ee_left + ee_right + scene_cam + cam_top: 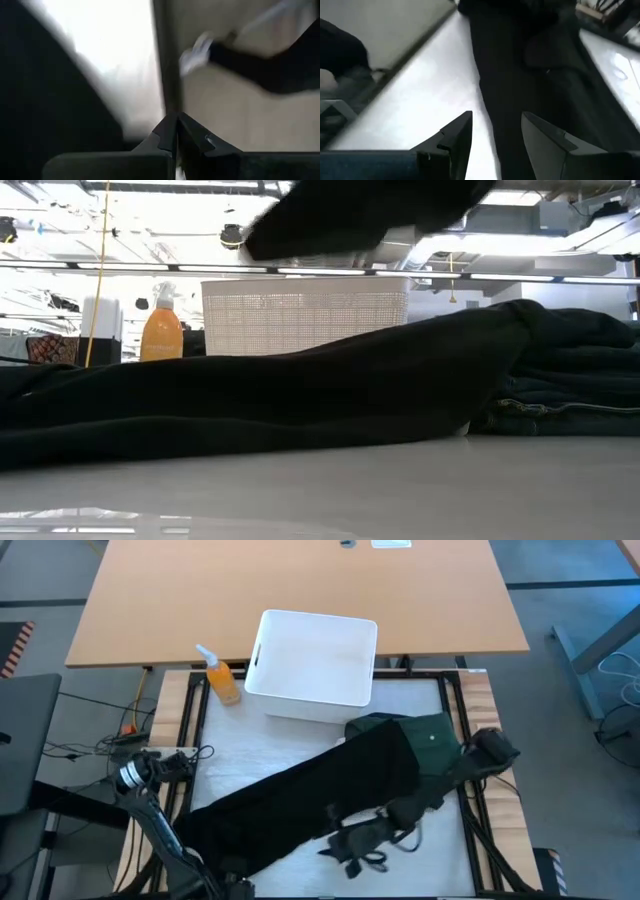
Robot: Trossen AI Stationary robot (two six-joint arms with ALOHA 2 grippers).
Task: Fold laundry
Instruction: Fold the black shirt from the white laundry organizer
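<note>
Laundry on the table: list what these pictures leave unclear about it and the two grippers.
- Left gripper: fingers shut, but the blurred left wrist view does not show cloth between them; the high view cuts it off at the bottom edge.
- Right gripper: fingers open over the black garment; contact cannot be judged.
- Dark green garment: partly covered by the black one.
- Low view: a dark arm overhead hides which gripper it is.

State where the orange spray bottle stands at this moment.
In the high view the orange spray bottle stands at the table's far left, just left of the white bin and clear of the black garment.
</note>
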